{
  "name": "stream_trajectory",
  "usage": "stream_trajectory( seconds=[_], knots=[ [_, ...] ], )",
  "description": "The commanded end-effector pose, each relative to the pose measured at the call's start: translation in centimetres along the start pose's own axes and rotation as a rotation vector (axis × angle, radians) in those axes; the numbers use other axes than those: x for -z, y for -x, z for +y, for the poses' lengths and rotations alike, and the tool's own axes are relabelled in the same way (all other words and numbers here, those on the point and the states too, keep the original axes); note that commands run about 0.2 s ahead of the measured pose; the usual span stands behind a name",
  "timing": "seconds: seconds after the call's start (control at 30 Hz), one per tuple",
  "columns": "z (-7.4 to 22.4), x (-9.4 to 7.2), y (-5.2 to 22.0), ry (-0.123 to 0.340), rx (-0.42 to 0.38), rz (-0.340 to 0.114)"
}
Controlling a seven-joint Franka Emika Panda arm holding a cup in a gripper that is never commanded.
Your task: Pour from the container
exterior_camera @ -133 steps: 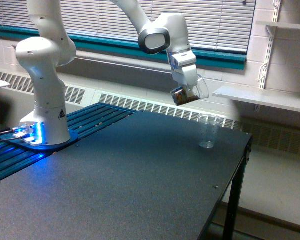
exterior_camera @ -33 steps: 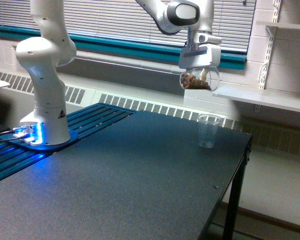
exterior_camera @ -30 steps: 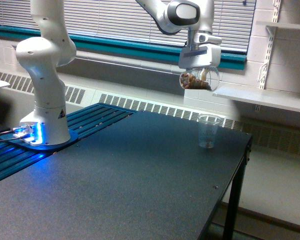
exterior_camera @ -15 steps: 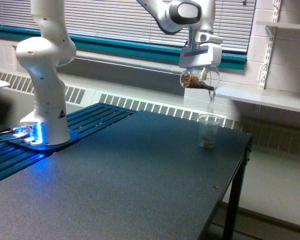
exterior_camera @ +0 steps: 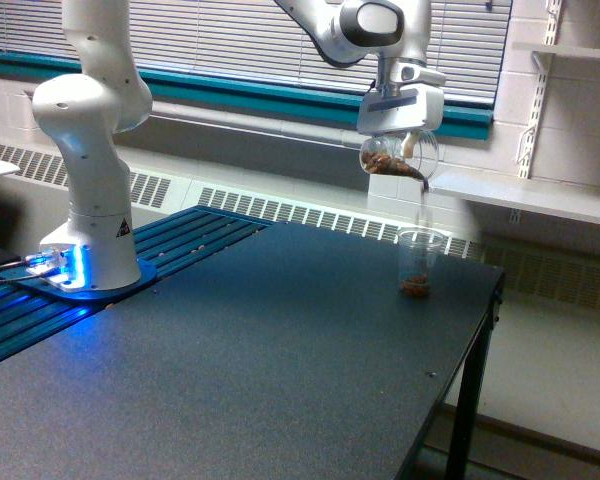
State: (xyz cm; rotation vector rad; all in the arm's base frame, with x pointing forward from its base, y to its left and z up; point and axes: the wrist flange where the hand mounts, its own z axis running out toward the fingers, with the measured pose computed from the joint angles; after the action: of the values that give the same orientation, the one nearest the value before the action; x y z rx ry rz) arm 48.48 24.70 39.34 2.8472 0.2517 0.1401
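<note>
Your gripper (exterior_camera: 400,140) is closed tight on the little round jar (exterior_camera: 398,157). It holds the jar high in the air, near the far right corner of the dark table (exterior_camera: 280,340) as the exterior view shows it.

The jar lies tipped over on its side, with its mouth pointing to the exterior view's right. That lets the brown bits (exterior_camera: 388,164) slide to the lip and fall out. A thin line of them runs down from the jar's mouth.

Right under that mouth stands a tall clear cup (exterior_camera: 416,263). It sits upright on the table near the far edge. It is there to catch what falls, and you can see a small brown heap at its bottom.

Some brown bits are in the jar, so I think the pour is only partly done. The jar is well above the cup, so the bits have a long way to drop. Keep the jar's lip straight over the cup. If it slips sideways, the bits may miss and scatter on the table.
</note>
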Motion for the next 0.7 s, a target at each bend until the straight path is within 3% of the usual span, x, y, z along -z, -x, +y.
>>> stream_trajectory(
  seconds=[0.03, 0.7],
  knots=[
    [-0.27, 0.55, -0.11, 0.011, 0.006, 0.007],
    [-0.41, 0.71, 0.0, 0.025, 0.025, -0.007]
  ],
)
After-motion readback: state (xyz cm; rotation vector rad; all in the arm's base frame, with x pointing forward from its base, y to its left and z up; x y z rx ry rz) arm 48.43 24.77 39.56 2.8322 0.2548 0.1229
